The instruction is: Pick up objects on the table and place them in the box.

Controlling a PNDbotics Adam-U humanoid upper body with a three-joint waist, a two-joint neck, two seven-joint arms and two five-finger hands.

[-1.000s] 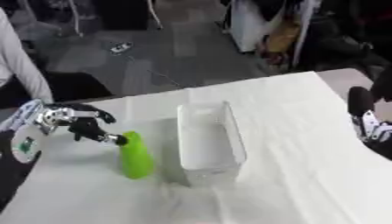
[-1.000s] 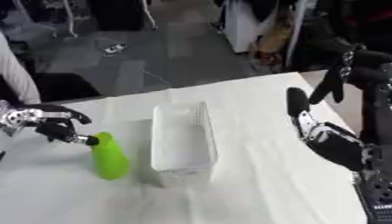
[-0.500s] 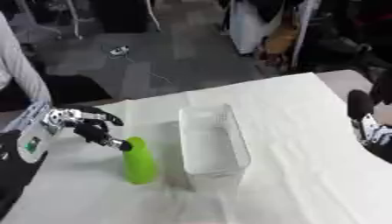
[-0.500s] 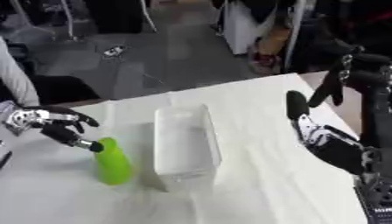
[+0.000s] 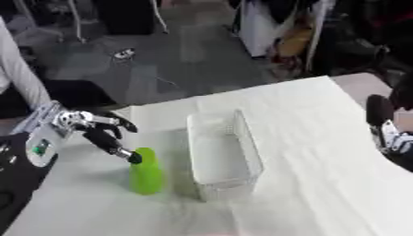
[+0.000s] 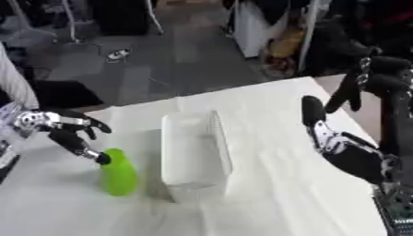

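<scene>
- the left hand (image 5: 95, 131) reaches in from the left edge over the near-left part of the desk (image 5: 315, 138), which is covered in white cloth.
- only its dark thumb tip meets the top of the green cup (image 5: 146, 173); the other fingers reach out above, clear of it.
- the green cup stands narrow end up on the desk, its wide end on the cloth, just to the left of the box (image 5: 222, 154) and outside it.
- the box is a clear, white-looking rectangular tub, long side running away from the robot, sitting near the middle of the desk; nothing can be made out inside it.
- a narrow strip of cloth shows between the cup and the box's left wall, so the two are close but apart.
- the right hand (image 6: 348, 152) shows at the right edge in the right eye view, held above the desk's right side, well away from the box and cup.
- its fingers are bent, pointing up and away, and it holds nothing.
</scene>
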